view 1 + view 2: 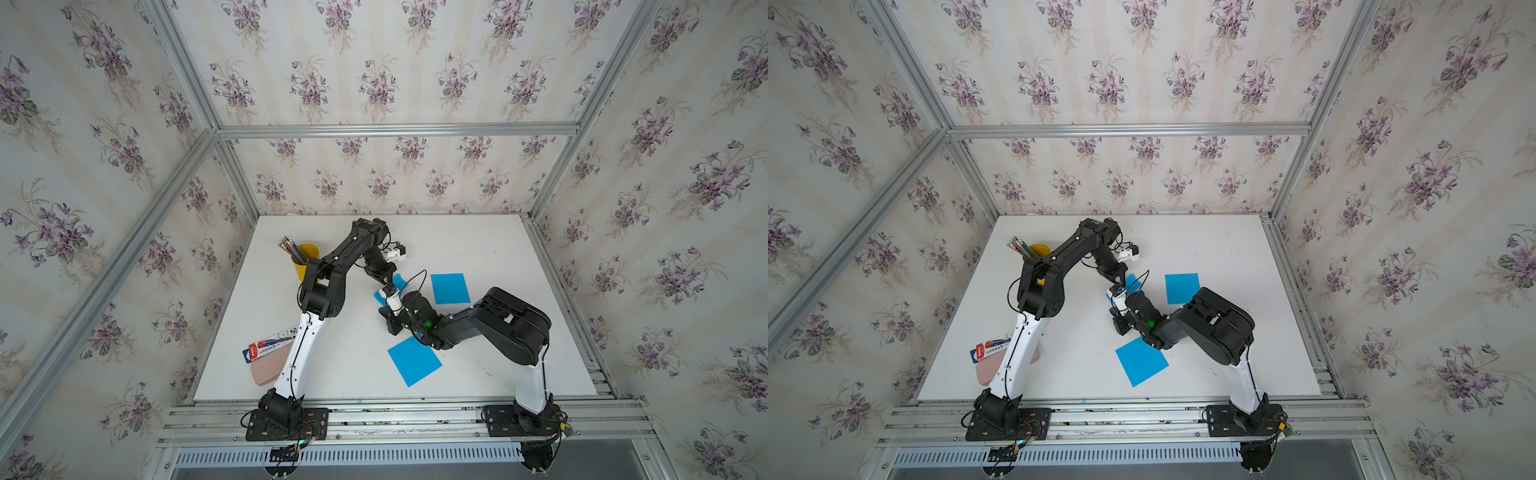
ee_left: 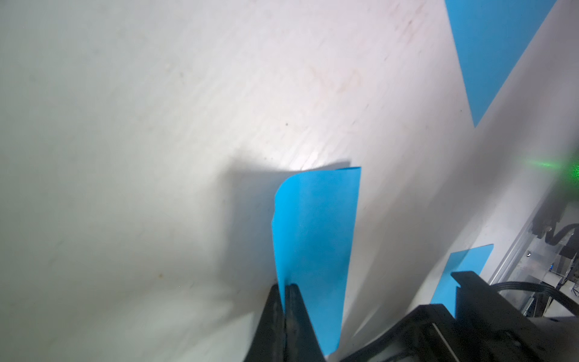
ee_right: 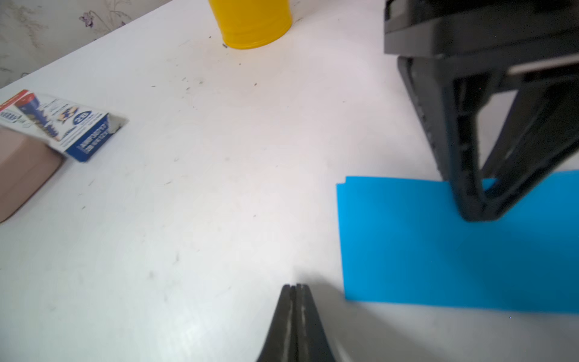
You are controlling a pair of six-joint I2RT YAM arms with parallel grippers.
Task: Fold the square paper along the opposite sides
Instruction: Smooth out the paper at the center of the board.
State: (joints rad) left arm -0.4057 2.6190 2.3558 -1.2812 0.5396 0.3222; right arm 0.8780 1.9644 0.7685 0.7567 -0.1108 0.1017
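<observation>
We've got the blue square paper (image 3: pixel 407 241) doubled into a rectangle near the middle of the white table (image 3: pixel 219 188), and its two layers sit slightly off at one corner. The left gripper (image 2: pixel 284 286) has its fingers nipped on one edge, by our reading to keep the layers from sliding apart. The right gripper (image 3: pixel 294 285) is pressed together and empty, tip down just beside the paper's short edge. We can't tell whether it touches the table. Closed like that it makes a blunt tool for pressing the crease. A spare blue sheet (image 1: pixel 414 360) lies toward the near edge, with a second blue sheet (image 1: pixel 450 288) farther back.
</observation>
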